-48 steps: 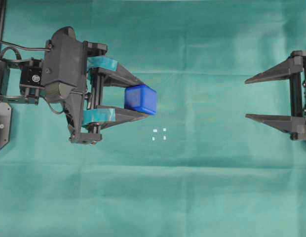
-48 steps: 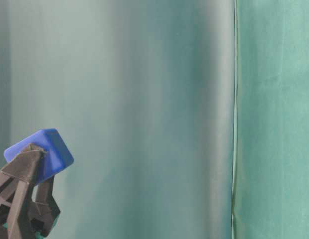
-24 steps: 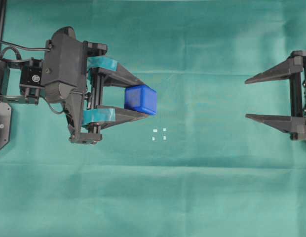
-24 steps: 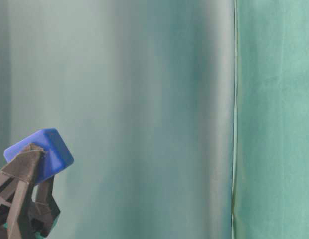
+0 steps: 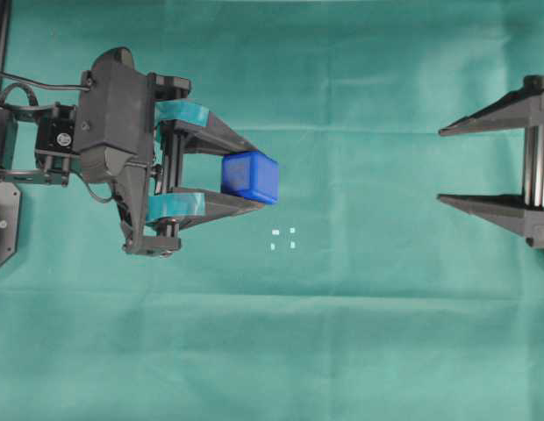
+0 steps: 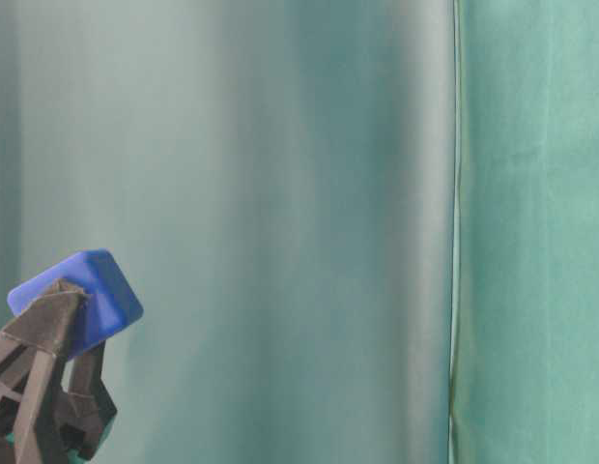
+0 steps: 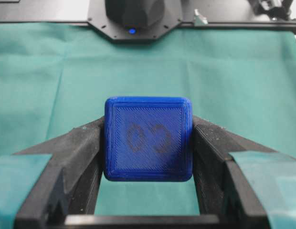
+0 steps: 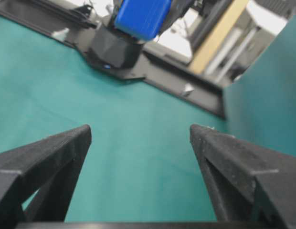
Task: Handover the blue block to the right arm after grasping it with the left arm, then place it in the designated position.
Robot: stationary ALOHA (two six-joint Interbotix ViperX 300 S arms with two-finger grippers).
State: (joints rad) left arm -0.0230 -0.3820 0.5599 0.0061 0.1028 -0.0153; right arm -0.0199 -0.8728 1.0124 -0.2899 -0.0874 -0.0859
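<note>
**Two end effectors face each other, block still on the left side**

One small bright blue plastic cube, the blue block (image 5: pixel 249 177), sits pinched between the teal-banded black fingers of the left arm's end effector (image 5: pixel 246 180), clamped at its two side faces and lifted clear of the green cloth surface (image 5: pixel 342 333). From the wrist view its face with a faint embossed mark points back at the camera. The right arm's end effector (image 5: pixel 440 165), plain black and pointed, stands spread wide with nothing between its fingers, well apart at three o'clock from the block, tips aimed toward it. The coming handover turns on that gap: the block lies at nine o'clock from the right end effector, roughly level with its open mouth. Four tiny white marks, the designated position (image 5: pixel 283 239), lie on the cloth near the block, at about five o'clock from it. Green cloth also hangs behind as a backdrop.
</note>
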